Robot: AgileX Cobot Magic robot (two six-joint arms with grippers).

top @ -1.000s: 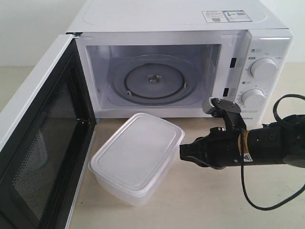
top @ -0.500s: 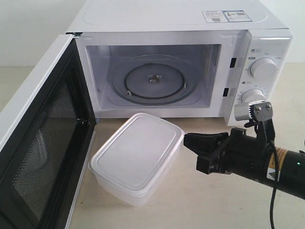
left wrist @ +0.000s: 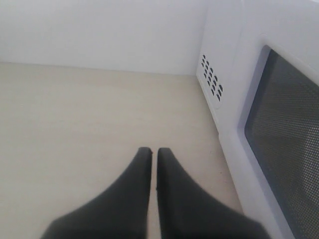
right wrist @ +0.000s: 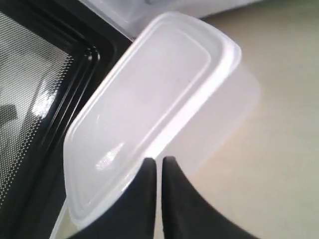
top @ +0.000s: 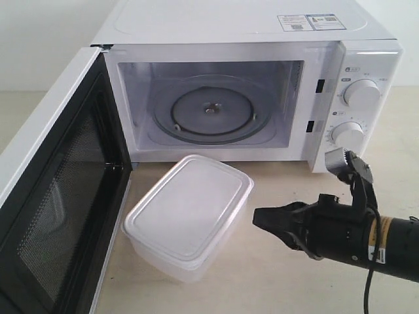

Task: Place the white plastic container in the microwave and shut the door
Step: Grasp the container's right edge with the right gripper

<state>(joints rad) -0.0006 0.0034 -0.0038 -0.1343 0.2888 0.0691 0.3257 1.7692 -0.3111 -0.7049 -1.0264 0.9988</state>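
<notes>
Right gripper (top: 260, 218), jaws together and empty, points at the container (top: 186, 212) (it stands outside, before the open microwave (top: 229, 26)). Step is the approach, I judge; next the jaws must open to grasp.

Right pincer (top: 256, 218), seemingly closed, sits just beside white plastic container (top: 188, 210), w/ microwave (top: 222, 26) door (top: 65, 196) open.

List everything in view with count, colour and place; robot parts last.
microwave: one, white, back of table
door: one, white with black mesh, swung open at left
turntable: one, clear glass, inside microwave
dials: two, white, microwave's right panel
sticker: one, white-blue, microwave top
white plastic container: one, translucent white, on table before opening
right pincer: one, black, shut, beside container's right side
left pincer: one, black, shut, outside door
</notes>
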